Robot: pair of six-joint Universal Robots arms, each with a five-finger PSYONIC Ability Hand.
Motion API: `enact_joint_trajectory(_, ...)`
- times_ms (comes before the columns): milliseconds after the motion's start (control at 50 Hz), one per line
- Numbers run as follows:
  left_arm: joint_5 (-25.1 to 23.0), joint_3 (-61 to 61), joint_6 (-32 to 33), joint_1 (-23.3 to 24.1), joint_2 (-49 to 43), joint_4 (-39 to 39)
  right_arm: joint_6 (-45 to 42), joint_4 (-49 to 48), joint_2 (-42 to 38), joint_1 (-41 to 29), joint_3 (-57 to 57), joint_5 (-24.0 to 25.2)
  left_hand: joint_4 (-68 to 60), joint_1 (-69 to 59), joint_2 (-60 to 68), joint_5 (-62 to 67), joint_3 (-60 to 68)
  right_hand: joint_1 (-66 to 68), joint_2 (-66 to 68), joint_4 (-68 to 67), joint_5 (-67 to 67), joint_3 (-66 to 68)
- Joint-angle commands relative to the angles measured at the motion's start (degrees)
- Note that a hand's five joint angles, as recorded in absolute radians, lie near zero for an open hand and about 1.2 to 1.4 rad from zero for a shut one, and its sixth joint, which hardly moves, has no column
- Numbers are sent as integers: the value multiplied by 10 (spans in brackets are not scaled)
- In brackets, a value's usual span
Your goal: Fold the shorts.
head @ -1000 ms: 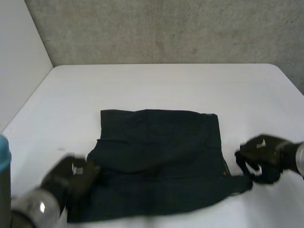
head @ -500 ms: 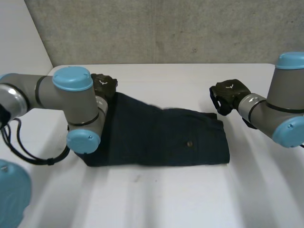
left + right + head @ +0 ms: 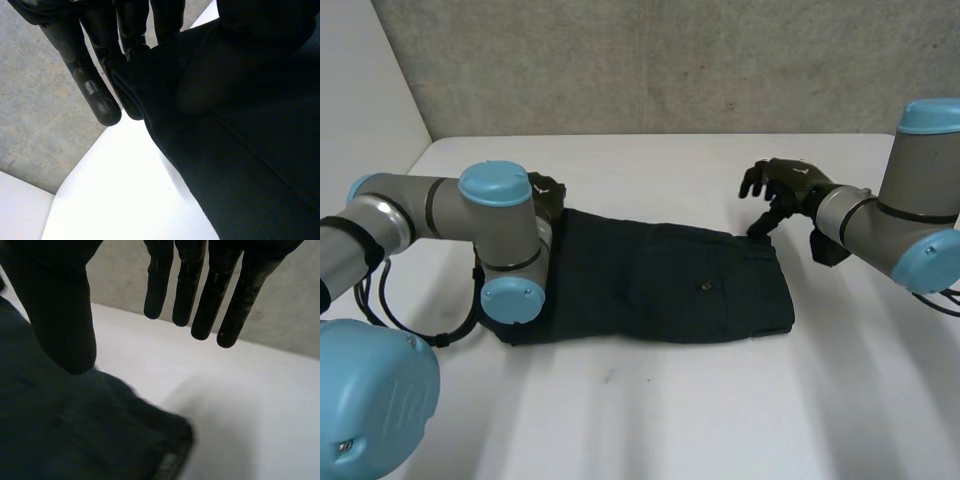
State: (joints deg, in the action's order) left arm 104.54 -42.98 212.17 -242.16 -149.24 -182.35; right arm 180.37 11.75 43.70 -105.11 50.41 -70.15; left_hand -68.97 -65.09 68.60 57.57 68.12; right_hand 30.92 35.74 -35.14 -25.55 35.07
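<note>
Head view: the dark shorts are lying folded in the middle of the desk. The left robot hand sits at their far left corner, fingers straight, with the cloth edge draped over them. The right robot hand is spread wide by the far right corner, gripping nothing.

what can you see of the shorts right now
The shorts are dark, almost black woven cloth, folded into one wide band lying flat on the white table, with a small button showing on top. The left hand is at the far left corner, the cloth edge against it. The right hand is open, its thumb just over the far right corner; contact is unclear.
</note>
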Motion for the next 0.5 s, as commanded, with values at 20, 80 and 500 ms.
enact_joint_trajectory(20, 0, -29, -2, 1, 18, 1, 45, 46, -50, -2, -37, 36, -110, -149, 114, 124, 119, 68, 19, -25, -21, 26)
enact_joint_trajectory(80, 0, -35, -2, 1, 20, 1, 44, 47, -77, -5, -53, 30, -110, -149, 114, 124, 119, 71, 23, -29, -25, 29)
enact_joint_trajectory(500, -4, -35, -4, -6, 23, -3, -51, -73, -106, -20, -84, -19, -110, -149, 114, 124, 119, 491, 443, -449, -444, 449)
